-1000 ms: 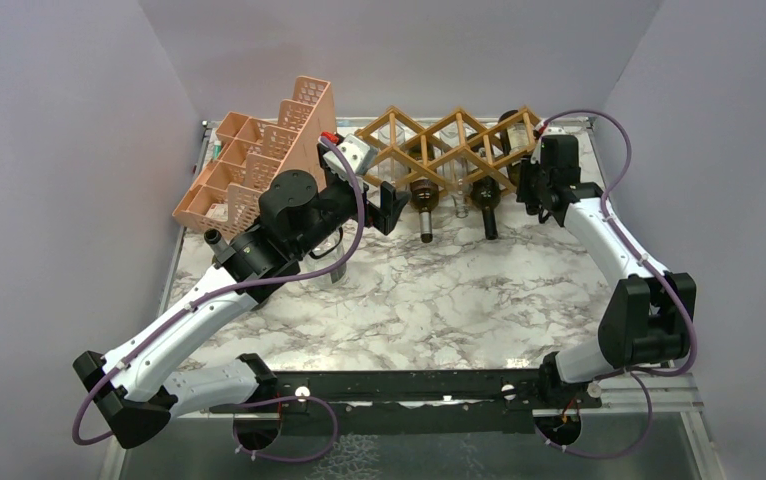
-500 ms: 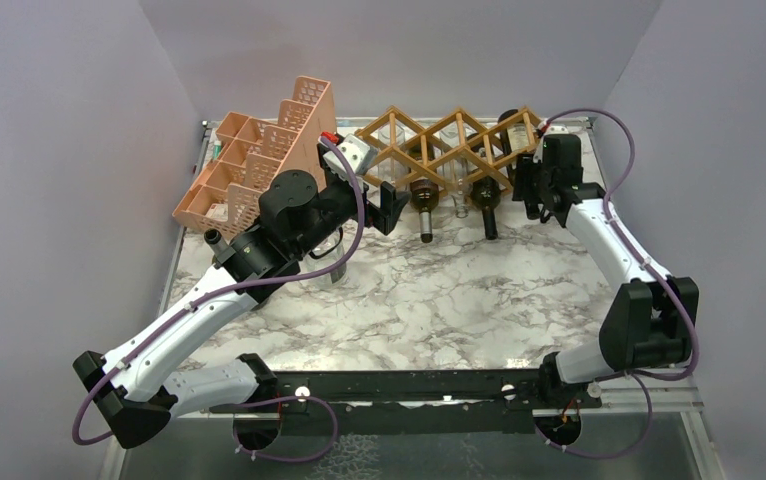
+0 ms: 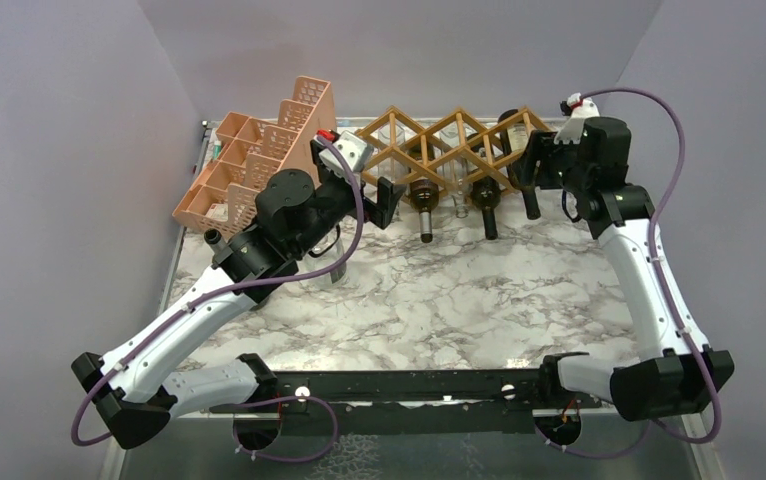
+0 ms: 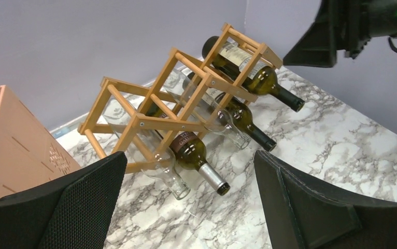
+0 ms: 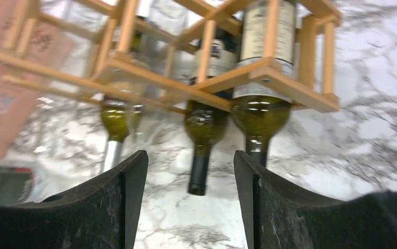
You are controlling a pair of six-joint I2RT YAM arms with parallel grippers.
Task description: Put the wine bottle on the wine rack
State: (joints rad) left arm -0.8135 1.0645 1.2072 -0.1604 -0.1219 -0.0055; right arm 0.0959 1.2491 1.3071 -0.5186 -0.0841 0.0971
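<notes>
Since the dark green glass wine bottle [image 5: 261, 111] lies in the golden-brown wooden lattice rack [image 5: 284, 85] and the right gripper [image 5: 188, 171] gapes empty, draw that gripper straight back without nudging the bottle.

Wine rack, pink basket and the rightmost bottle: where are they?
wine rack [image 4: 134, 124], left wrist view, lower front slat.
pink basket [image 3: 311, 120], top view, tall perforated wall.
rightmost bottle [image 5: 259, 114], right wrist view, green glass shoulder.
</notes>
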